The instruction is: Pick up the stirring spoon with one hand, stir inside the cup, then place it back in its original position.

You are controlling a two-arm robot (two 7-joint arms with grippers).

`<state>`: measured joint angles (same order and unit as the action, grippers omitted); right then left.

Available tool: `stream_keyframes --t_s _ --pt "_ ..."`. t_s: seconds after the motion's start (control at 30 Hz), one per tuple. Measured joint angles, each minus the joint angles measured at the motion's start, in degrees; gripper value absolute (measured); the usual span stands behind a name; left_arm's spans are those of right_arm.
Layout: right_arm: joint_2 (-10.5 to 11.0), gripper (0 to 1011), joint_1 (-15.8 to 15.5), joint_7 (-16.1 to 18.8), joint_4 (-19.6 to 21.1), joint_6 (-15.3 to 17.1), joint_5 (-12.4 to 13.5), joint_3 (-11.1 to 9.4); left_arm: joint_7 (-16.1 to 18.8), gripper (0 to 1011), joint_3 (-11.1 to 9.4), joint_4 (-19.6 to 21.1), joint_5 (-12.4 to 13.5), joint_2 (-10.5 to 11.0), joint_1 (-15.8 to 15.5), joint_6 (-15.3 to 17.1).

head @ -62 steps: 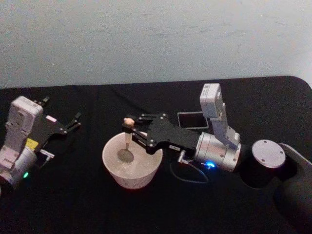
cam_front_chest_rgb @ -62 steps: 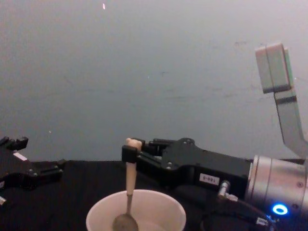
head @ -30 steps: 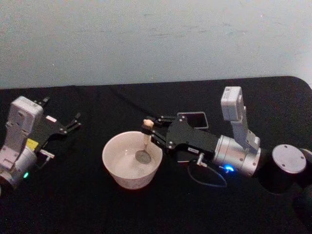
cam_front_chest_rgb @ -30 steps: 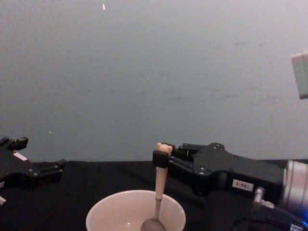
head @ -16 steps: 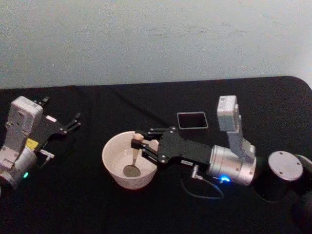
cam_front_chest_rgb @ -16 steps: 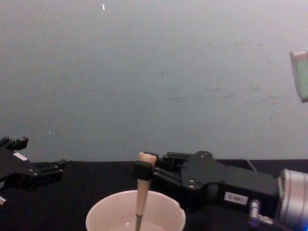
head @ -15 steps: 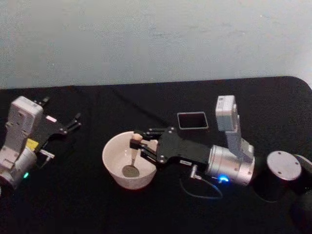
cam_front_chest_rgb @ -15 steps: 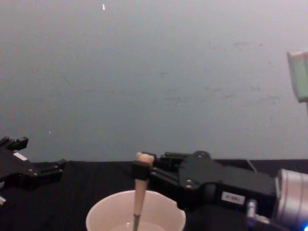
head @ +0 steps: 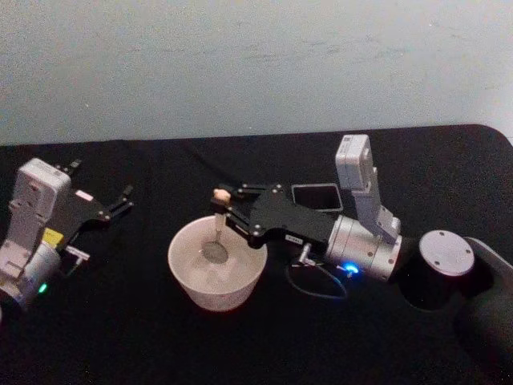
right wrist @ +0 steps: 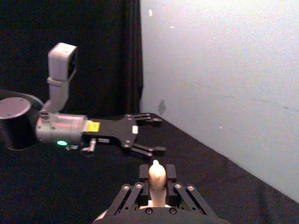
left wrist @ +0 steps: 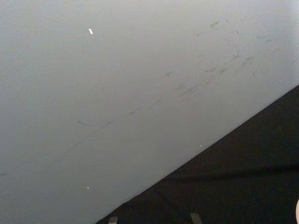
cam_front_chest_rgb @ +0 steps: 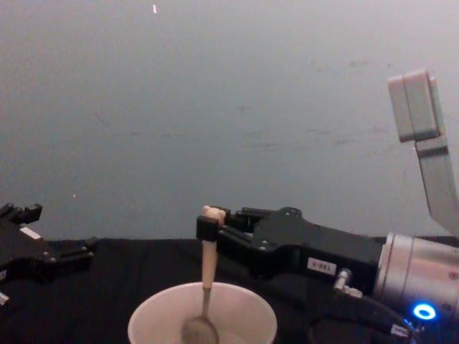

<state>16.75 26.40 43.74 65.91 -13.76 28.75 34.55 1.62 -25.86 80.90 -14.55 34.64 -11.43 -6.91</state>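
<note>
Step judged: stirring | right pincer [head: 225, 210] clenched on the stirring spoon [head: 216, 228] below its bear head, frame centre | spoon hangs from pincer tips, axis near vertical, bowl low inside the cup [head: 192, 289] | left pincer [head: 119, 202] released, far left, well apart

Bare tabletop [head: 148, 237] between cup [head: 210, 295] and left gripper [head: 104, 177].

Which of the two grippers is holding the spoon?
The right gripper, shut on the spoon handle above the cup; the left gripper sits open and empty off to the side.
</note>
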Motion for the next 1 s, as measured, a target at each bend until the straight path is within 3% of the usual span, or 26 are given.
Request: stream_keyframes --t_s 0.6,1.0 --pt "0.4 205 -0.6 -0.5 0.0 0.1 -0.5 -1.6 0.0 1001 0.0 0.0 0.0 0.0 0.0 0.0" --pt "2.6 205 -1.6 -0.9 5.8 1.7 0.3 -2.9 0.0 1001 0.0 0.0 0.0 0.0 0.0 0.0"
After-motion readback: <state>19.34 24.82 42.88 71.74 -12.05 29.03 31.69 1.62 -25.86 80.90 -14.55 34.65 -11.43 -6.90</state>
